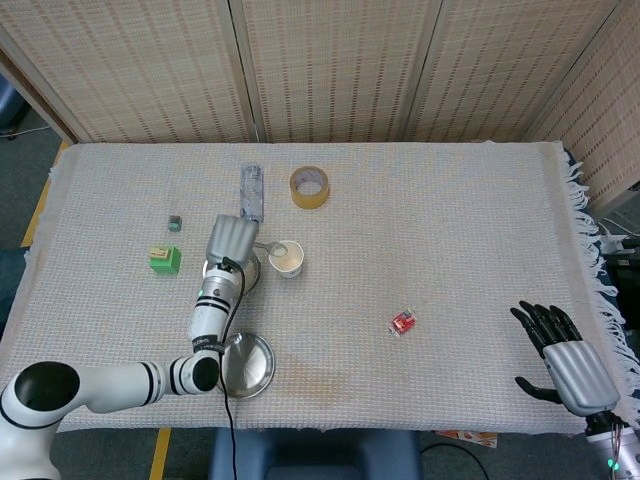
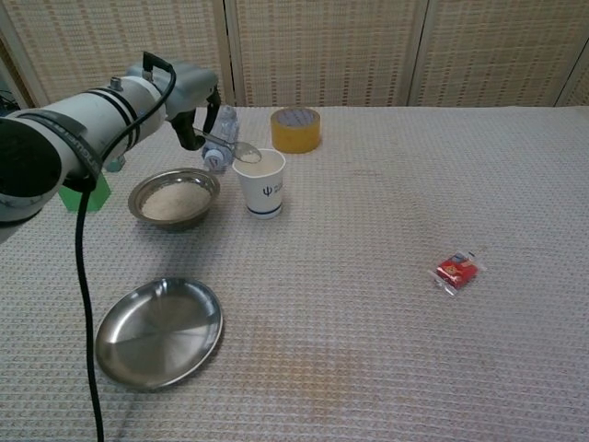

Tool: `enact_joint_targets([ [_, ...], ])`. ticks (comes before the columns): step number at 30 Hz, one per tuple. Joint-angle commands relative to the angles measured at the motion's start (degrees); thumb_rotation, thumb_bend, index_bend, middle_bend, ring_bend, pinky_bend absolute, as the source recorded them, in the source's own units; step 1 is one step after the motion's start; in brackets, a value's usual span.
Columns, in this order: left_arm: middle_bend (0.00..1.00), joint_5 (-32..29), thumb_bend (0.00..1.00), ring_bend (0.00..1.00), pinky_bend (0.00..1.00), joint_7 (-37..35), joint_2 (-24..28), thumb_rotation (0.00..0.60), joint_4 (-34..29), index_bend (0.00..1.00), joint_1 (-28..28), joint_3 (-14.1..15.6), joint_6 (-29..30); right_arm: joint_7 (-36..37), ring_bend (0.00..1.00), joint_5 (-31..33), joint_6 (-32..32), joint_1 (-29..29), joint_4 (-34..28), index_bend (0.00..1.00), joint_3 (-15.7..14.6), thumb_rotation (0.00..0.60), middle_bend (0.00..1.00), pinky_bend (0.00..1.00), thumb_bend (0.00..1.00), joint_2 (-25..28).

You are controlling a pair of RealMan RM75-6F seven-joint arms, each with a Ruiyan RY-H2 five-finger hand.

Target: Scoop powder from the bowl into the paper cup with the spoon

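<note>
Cream waffle-weave tablecloth [image 2: 386, 350] covers the table, with a faint tan stain low at centre. White paper cup [image 2: 260, 182] carries a dark blue mark. Shiny steel bowl [image 2: 174, 199] holds pale beige powder; bare silver plate [image 2: 158, 331] at lower left. Yellow tape roll [image 2: 295, 129] up top, red packet [image 2: 457, 272] at right, green block [image 1: 165, 260] at left.

The left arm hides part of the bowl [image 1: 247, 273].
</note>
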Motion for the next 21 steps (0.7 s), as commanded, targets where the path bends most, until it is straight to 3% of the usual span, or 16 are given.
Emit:
enact_joint_targets([
  [1,1.0,5.58,0.39,1.0,1.0,2.31,-3.31,0.6,4.06,0.57,0.19,2.97,3.38,0.12,0.0,-0.1,-0.01,0.0,-0.04,0.0,-0.06,0.6,0.0,0.0,0.09,0.08],
  [7,1.0,14.17,0.39,1.0,1.0,3.12,-7.24,0.6,10.24,0.57,1.83,6.48,6.61,0.34,0.0,-0.19,0.26,-0.11,-0.1,0.0,-0.06,0.6,0.0,0.0,0.09,0.21],
  [21,1.0,30.45,0.39,1.0,1.0,3.13,-13.36,0.6,22.49,0.57,6.01,9.9,12.08,0.32,0.0,-0.39,0.33,-0.23,-0.37,0.0,-0.22,0.6,0.0,0.0,0.09,0.49],
])
